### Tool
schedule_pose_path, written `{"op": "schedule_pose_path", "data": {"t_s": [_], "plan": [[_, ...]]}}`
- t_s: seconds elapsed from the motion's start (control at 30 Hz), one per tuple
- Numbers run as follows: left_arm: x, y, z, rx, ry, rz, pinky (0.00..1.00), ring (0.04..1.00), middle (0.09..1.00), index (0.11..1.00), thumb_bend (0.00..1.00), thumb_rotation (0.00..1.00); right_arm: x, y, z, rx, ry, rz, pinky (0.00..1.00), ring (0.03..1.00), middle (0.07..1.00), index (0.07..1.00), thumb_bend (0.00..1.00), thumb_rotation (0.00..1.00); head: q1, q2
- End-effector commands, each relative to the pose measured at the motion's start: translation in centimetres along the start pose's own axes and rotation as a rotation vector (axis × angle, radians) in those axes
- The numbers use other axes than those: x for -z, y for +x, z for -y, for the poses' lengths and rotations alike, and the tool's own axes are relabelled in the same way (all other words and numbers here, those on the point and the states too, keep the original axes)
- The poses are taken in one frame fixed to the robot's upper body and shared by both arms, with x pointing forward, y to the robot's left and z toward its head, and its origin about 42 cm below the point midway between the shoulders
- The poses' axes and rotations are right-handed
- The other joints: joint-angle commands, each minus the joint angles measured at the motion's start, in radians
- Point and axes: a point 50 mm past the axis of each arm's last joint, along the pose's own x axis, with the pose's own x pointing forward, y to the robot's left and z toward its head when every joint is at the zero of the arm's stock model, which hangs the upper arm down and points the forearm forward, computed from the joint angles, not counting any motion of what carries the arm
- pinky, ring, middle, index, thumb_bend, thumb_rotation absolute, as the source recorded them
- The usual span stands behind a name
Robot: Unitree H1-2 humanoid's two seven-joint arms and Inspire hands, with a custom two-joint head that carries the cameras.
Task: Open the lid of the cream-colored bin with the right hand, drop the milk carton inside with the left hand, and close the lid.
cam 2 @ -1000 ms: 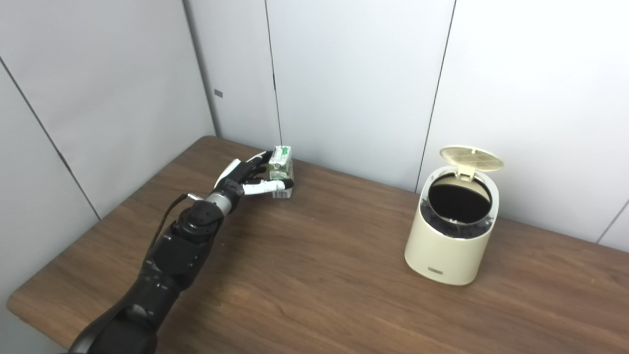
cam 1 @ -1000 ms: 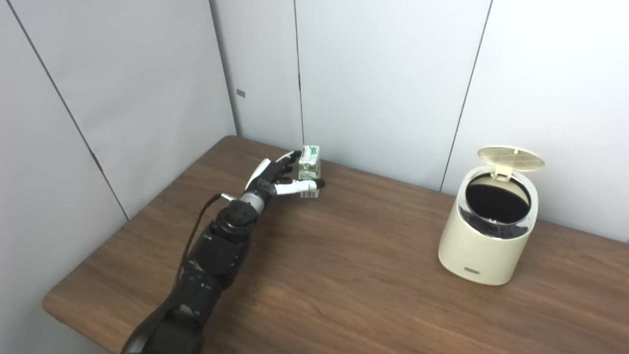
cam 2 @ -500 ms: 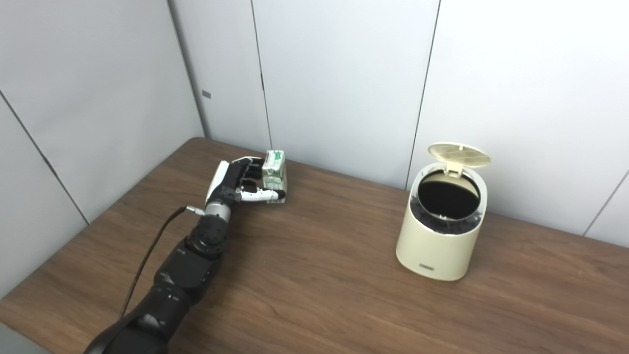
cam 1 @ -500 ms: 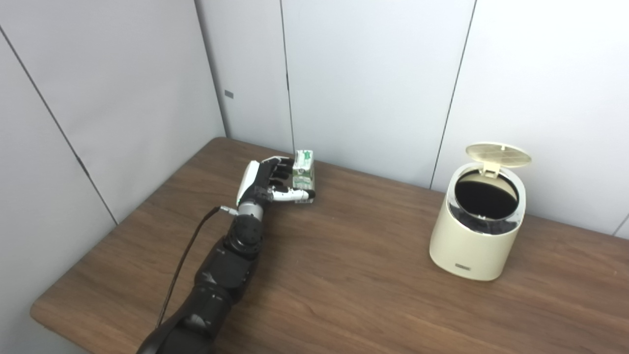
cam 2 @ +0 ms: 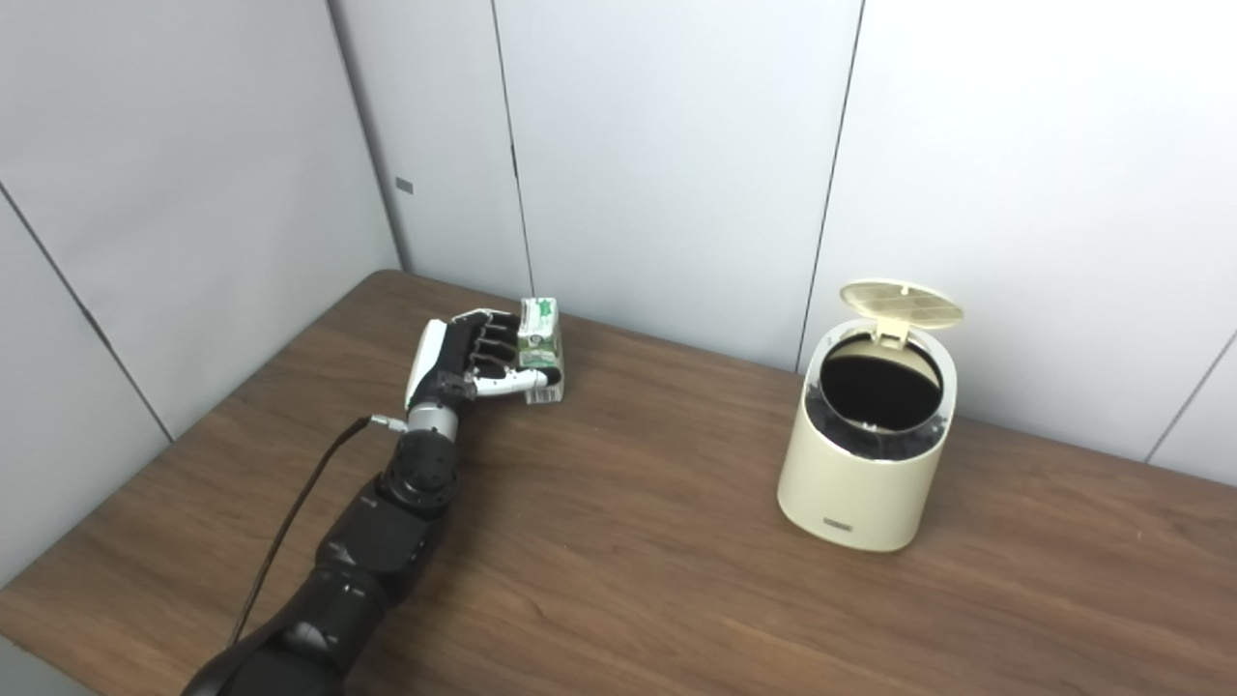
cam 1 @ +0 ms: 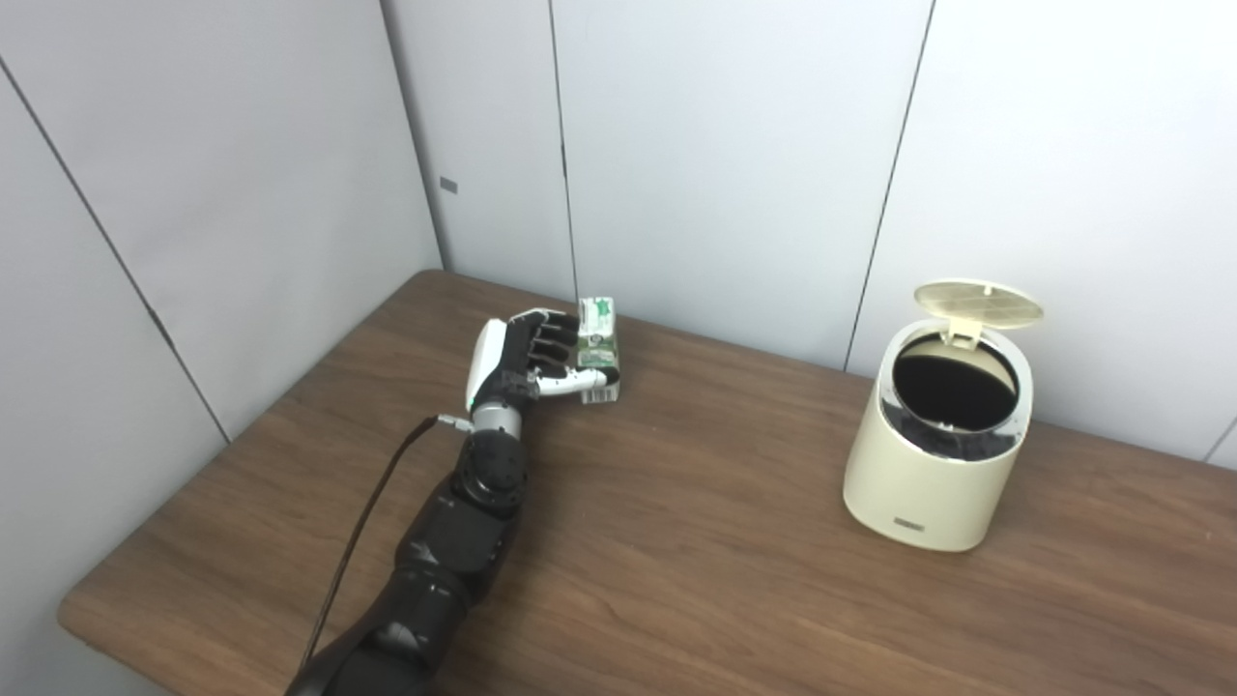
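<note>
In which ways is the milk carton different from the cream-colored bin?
The milk carton is small, boxy, green and white; the cream-colored bin is far larger, round and plain. The left robot hand is closed around the carton; nothing touches the bin. The carton is sealed; the bin's lid stands open. Both rest on the table.

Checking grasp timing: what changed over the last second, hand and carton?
The left hand went from fingers spread beside the milk carton to fingers and thumb wrapped around it. The carton seems still on the table, not lifted. The whole view shifted: camera motion. The bin is unmoved, its lid still up. The right hand is out of view.
</note>
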Motion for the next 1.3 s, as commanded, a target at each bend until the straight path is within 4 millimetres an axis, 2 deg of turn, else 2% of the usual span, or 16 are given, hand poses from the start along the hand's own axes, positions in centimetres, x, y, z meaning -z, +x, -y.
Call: {"op": "schedule_pose_path", "data": {"t_s": [0.0, 0.37, 0.63, 0.77, 0.93, 1.0, 1.07, 1.27], "plan": [[-1.7, 1.1, 0.0, -0.012, -0.028, 0.044, 0.49, 0.571, 0.593, 0.634, 0.87, 0.07, -0.5, 0.4, 0.8, 0.023, -0.012, 0.026, 0.43, 0.597, 0.643, 0.605, 0.39, 0.00, -0.002, 0.001], [-1.4, 1.1, -0.4, -0.009, -0.008, 0.046, 0.48, 0.572, 0.594, 0.627, 0.96, 0.10, -0.4, 0.3, 0.8, 0.022, -0.016, 0.031, 0.43, 0.603, 0.647, 0.608, 0.39, 0.00, 0.000, 0.006], [-0.9, 1.1, -0.9, -0.012, 0.022, 0.045, 0.48, 0.558, 0.598, 0.634, 1.00, 0.17, -0.5, 0.2, 0.8, 0.020, -0.016, 0.023, 0.43, 0.604, 0.644, 0.604, 0.39, 0.00, 0.000, 0.006], [-0.9, 1.1, -1.1, -0.009, 0.027, 0.043, 0.54, 0.636, 0.675, 0.703, 1.00, 0.19, -0.5, 0.3, 0.8, 0.020, -0.012, 0.029, 0.43, 0.607, 0.645, 0.600, 0.39, 0.00, 0.001, 0.009], [-0.7, 1.2, -1.3, 0.039, 0.001, 0.049, 0.75, 0.830, 0.839, 0.896, 1.00, 0.25, -0.5, 0.4, 0.7, 0.019, -0.014, 0.025, 0.43, 0.609, 0.645, 0.598, 0.39, 0.00, 0.000, 0.007], [-0.7, 1.3, -1.4, 0.055, 0.000, 0.040, 0.81, 0.881, 0.883, 0.937, 1.00, 0.29, -0.5, 0.4, 0.6, 0.021, -0.012, 0.025, 0.43, 0.611, 0.645, 0.600, 0.39, 0.00, -0.001, 0.005], [-0.8, 1.3, -1.5, 0.062, 0.001, 0.040, 0.84, 0.907, 0.906, 0.954, 1.00, 0.30, -0.4, 0.5, 0.6, 0.023, -0.011, 0.028, 0.43, 0.608, 0.645, 0.602, 0.39, 0.00, -0.001, 0.005], [-1.0, 1.4, -1.5, 0.063, -0.012, 0.036, 0.82, 0.900, 0.905, 0.949, 1.00, 0.32, -0.8, 0.6, 0.5, 0.024, -0.006, 0.028, 0.43, 0.608, 0.643, 0.599, 0.39, 0.00, -0.003, 0.003]]}}
